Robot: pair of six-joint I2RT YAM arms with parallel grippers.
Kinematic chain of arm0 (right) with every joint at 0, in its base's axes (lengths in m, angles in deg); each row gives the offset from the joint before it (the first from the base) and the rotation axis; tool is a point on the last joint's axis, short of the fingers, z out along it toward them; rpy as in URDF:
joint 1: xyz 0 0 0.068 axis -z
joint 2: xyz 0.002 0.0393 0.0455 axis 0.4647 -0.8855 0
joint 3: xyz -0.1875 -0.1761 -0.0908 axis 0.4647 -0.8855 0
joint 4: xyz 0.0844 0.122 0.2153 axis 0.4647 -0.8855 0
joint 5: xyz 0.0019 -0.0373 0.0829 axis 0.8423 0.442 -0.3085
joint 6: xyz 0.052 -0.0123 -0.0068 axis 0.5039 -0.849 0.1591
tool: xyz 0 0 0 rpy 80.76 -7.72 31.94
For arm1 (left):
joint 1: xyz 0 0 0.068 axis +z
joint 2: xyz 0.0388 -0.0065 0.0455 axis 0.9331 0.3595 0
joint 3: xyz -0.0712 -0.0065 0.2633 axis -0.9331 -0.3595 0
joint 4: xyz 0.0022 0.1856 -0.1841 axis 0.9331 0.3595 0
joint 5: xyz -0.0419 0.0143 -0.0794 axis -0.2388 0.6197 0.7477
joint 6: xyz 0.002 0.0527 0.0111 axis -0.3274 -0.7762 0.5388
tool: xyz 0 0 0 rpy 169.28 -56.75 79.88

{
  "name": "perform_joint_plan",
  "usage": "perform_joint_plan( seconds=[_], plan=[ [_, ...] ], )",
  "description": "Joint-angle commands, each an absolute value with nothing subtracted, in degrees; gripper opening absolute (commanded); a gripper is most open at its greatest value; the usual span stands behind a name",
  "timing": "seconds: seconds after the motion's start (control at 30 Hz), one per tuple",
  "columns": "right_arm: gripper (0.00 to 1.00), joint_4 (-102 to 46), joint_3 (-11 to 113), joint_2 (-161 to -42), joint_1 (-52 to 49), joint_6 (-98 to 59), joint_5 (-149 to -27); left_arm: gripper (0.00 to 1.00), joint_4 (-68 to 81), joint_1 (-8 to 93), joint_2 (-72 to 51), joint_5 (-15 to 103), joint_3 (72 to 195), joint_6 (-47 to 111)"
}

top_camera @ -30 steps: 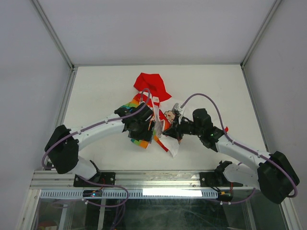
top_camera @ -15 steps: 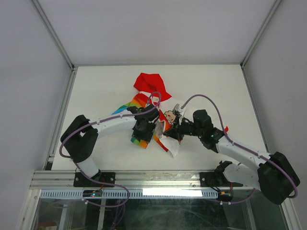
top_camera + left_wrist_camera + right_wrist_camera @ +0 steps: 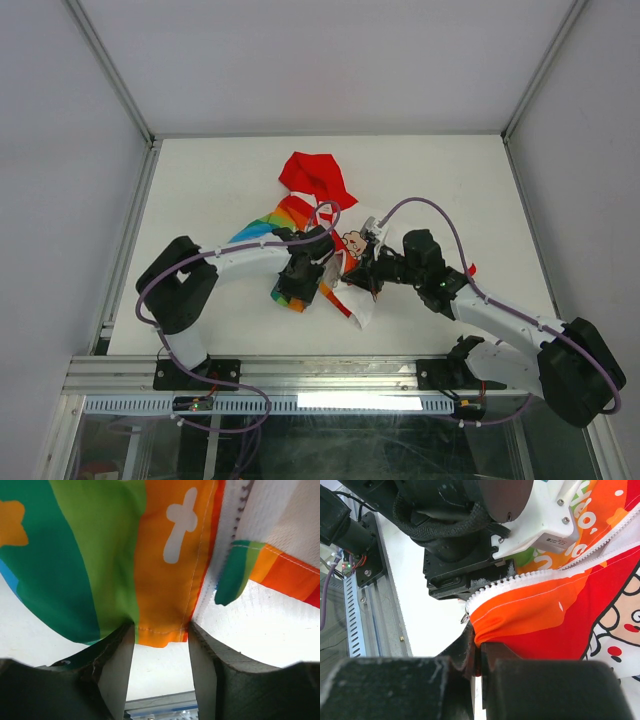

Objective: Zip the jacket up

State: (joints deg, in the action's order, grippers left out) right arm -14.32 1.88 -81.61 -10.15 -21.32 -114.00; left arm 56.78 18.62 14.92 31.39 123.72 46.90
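Unzipped jacket (image 3: pixel 318 212) at table (image 3: pixel 200 180) centre, btwn arms.
R gripper (image 3: pixel 479 652) clamped on red edge below zip teeth (image 3: pixel 530 575), prob. tensioning; L gripper (image 3: pixel 160 628) fingers apart, straddling rainbow hem (image 3: pixel 155 639).

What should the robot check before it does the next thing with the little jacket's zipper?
1. Right gripper holds the jacket: ok, jaws shut on the orange edge by the zipper.
2. Left gripper holds the rainbow hem: cannot tell, the hem sits between jaws that stand apart.
3. Zipper sides joined: not ok, the rows of teeth spread apart.
4. Slider ready: cannot tell, only a small metal ring shows at the edge's tip.
5. Jacket lying flat: not ok, bunched under both arms.
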Motion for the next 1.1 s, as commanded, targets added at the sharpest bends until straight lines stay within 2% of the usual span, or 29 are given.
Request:
perform_joint_plan(
  seconds=[0.0,0.1,0.23,0.33,0.63,0.87,1.07],
  plan=[
    [0.00,-10.6,2.3,-80.7,-10.0,-20.8,-113.2,0.44,54.0,17.8,17.5,30.5,119.9,48.9],
    [0.00,-10.7,2.4,-80.8,-10.0,-20.9,-113.3,0.37,52.9,17.7,17.8,30.8,118.8,49.4],
    [0.00,-10.9,2.4,-81.2,-9.9,-21.0,-113.6,0.20,51.1,17.7,16.9,31.7,117.9,49.8],
    [0.00,-11.5,2.7,-81.0,-9.9,-21.3,-113.7,0.01,49.8,18.4,13.7,32.0,117.0,49.9],
    [0.00,-13.1,4.2,-80.9,-8.9,-21.1,-115.6,0.00,42.7,25.3,-3.1,39.4,117.6,51.0],
    [0.00,-13.7,7.5,-82.7,-6.8,-22.1,-122.0,0.00,28.1,30.6,-14.8,48.4,111.9,52.8],
    [0.00,-15.3,10.7,-86.4,-6.8,-22.8,-126.3,0.00,14.1,32.0,-21.8,50.9,105.3,53.2]
  ],
)
